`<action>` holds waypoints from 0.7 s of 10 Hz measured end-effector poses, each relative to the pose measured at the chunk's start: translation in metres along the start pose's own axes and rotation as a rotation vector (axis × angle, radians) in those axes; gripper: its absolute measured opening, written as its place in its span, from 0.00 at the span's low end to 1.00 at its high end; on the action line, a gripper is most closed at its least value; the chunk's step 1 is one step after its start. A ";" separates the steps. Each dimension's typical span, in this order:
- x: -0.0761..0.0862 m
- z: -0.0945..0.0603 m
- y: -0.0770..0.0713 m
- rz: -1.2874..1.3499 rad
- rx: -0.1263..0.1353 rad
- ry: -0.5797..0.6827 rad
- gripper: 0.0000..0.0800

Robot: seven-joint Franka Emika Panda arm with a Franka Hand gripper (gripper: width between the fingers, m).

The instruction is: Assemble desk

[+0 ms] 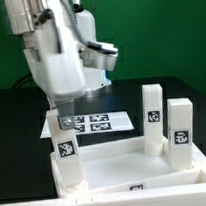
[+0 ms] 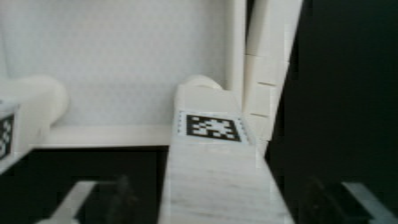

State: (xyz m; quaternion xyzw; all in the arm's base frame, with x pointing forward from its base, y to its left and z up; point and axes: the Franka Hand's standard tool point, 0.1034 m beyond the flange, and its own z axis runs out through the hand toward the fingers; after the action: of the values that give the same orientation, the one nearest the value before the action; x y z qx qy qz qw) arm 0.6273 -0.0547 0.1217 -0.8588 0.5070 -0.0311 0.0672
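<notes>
Gripper [image 1: 60, 122] apparently open astride an upright leg [image 2: 217, 165] on the desk panel [image 1: 136, 167].

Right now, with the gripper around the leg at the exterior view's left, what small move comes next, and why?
Probably turn the open gripper around the leg, to grip it again. Its fingers stand apart from the leg's sides, so nothing is gripped, and the leg stands upright at the desk panel corner, like the two other legs.
</notes>
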 end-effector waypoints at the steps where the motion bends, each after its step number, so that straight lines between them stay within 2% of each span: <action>1: 0.000 0.001 0.001 -0.183 0.002 0.002 0.73; 2: 0.000 0.002 0.004 -0.287 -0.001 0.000 0.79; 5: 0.000 0.002 0.004 -0.466 -0.004 0.000 0.81; 6: -0.004 0.002 0.000 -0.750 -0.027 0.008 0.81; 7: -0.008 0.003 -0.003 -0.868 -0.030 0.005 0.81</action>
State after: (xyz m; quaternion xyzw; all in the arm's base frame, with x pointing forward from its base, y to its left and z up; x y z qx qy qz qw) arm 0.6264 -0.0465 0.1197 -0.9932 0.0992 -0.0511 0.0340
